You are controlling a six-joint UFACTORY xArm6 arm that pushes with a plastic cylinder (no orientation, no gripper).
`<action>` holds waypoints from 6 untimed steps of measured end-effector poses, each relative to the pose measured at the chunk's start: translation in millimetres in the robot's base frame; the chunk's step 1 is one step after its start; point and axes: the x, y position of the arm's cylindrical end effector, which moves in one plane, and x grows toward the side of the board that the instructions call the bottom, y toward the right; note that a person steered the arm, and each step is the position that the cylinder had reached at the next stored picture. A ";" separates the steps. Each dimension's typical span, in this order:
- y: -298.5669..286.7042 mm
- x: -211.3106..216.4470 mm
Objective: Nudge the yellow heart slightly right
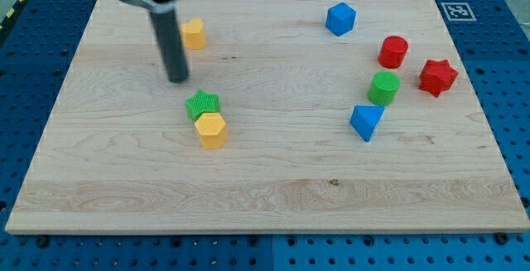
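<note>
A pale wooden table [265, 196] lies before us on a blue perforated base [505, 55], with a black-and-white marker tag [457, 10] at the table's top right corner. Our rod [170, 43] comes down from the view's top left, and our tip [179, 80] rests on the wood there. We carry no fingers at all, only this straight dark rod, so there is nothing to open or close.

The yellow heart [195, 33] sits near the table's top edge on the left side, just to the right of our rod and partly hidden behind it. Our tip is below the heart and slightly to its left; whether the rod touches the heart we cannot tell from this angle.

Below our tip and a little to the right, a green star [202, 104] sits touching a yellow hexagon [212, 129], the hexagon just under the star.

On the right side, well apart from us, stand five more blocks. A blue cube-like block [340, 18] lies near the top. A red cylinder [393, 51] and a red star [437, 76] lie further right. A green cylinder [383, 88] stands just below the red cylinder, and a blue triangular block [366, 122] sits just below that green one.
</note>
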 end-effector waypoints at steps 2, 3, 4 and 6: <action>-38.4 -51.9; 39.7 -94.7; 172.6 -79.4; 302.5 5.0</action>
